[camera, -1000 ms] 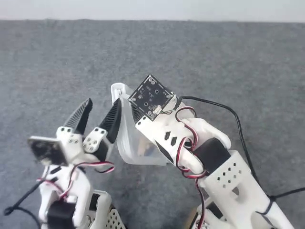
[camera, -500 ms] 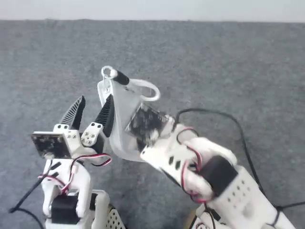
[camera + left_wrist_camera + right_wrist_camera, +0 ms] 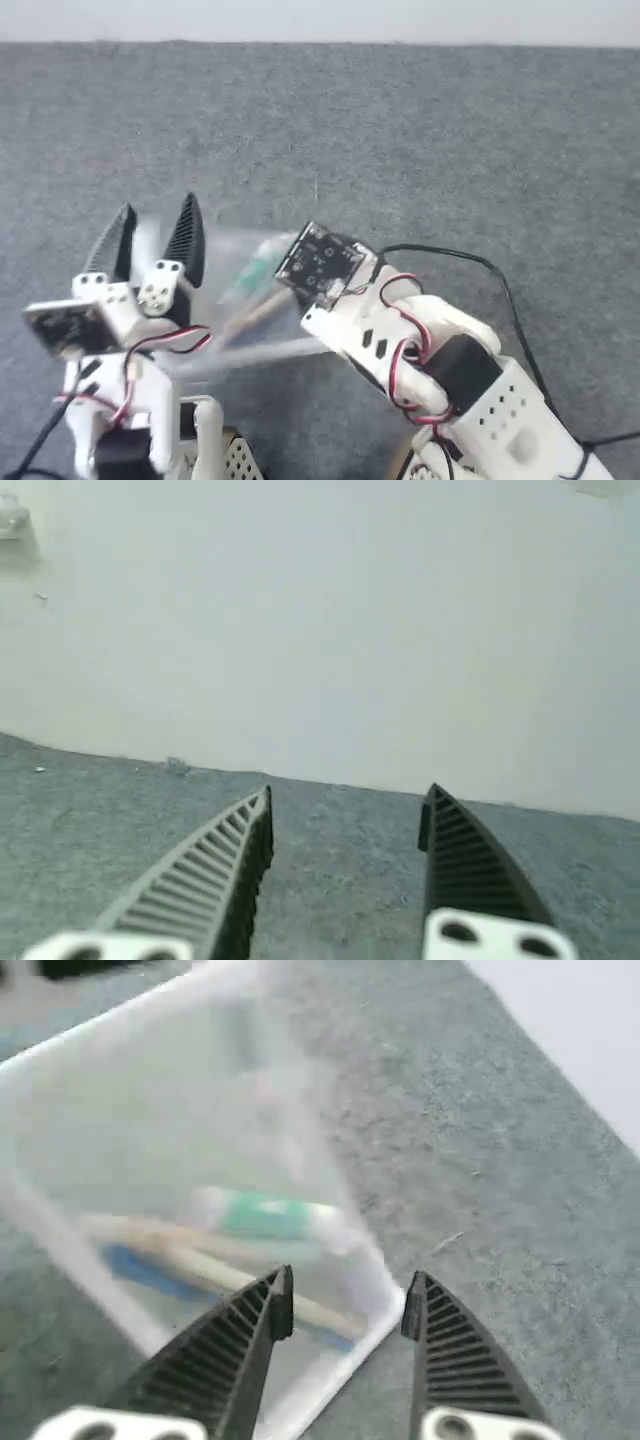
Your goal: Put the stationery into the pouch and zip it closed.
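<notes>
The clear pouch (image 3: 240, 290) shows as a blur on the grey mat between the two arms. Inside it are a green item (image 3: 265, 1215), a pencil (image 3: 230, 1275) and something blue (image 3: 140, 1265). My right gripper (image 3: 345, 1300) is open just over one corner of the pouch (image 3: 200, 1140), with nothing between its fingers. In the high view the right arm's wrist camera board (image 3: 320, 262) covers that gripper. My left gripper (image 3: 155, 235) stands open to the left of the pouch, pointing away over the mat. In its own view the left gripper (image 3: 345, 820) holds nothing.
Grey carpet-like mat (image 3: 420, 130) covers the table, with open surface beyond the arms. A pale wall (image 3: 330, 630) rises behind the far edge. A black cable (image 3: 500, 290) loops beside the right arm.
The pouch, upright beside the right gripper before, has come down and now lies lower and flatter, blurred. The right gripper is open as before. The left arm has swung to the left.
</notes>
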Controlling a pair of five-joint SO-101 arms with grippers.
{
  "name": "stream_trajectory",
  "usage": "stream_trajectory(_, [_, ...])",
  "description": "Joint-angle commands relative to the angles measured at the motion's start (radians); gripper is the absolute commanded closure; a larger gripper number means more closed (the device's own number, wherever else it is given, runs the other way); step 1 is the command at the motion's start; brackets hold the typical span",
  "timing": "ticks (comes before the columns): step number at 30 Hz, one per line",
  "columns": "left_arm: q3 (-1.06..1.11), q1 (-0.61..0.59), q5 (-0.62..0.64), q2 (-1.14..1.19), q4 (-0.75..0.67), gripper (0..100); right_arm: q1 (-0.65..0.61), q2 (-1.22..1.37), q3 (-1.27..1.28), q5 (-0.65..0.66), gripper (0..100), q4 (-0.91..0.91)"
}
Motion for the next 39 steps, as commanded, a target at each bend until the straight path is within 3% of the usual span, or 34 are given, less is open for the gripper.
stream_trajectory(1, [-0.119,-0.028,-0.015,-0.015,0.043,77,0.058,-0.025,-0.005,-0.012,81.8,-0.039])
stream_trajectory(5, [-0.151,-0.031,-0.017,-0.015,0.057,77,0.088,-0.033,-0.005,-0.014,82.4,-0.036])
stream_trajectory(12, [-0.044,-0.023,-0.015,-0.015,0.035,88,0.179,-0.033,-0.018,-0.006,97.6,-0.061])
stream_trajectory(18, [0.119,-0.020,-0.015,-0.015,-0.055,89,0.285,-0.035,-0.012,-0.014,99.2,-0.056])
stream_trajectory(23, [0.211,0.063,-0.014,-0.017,-0.057,89,0.381,-0.067,0.046,-0.014,98.9,-0.010])
stream_trajectory(31, [0.271,0.236,-0.015,-0.017,0.069,89,0.530,-0.372,0.339,-0.006,99.1,0.005])
stream_trajectory(37, [0.355,0.264,-0.017,-0.017,0.066,89,0.564,-0.805,0.666,-0.006,99.1,0.005])
stream_trajectory(39, [0.387,0.264,-0.017,-0.017,0.066,89,0.579,-0.797,0.709,-0.012,99.1,0.001])
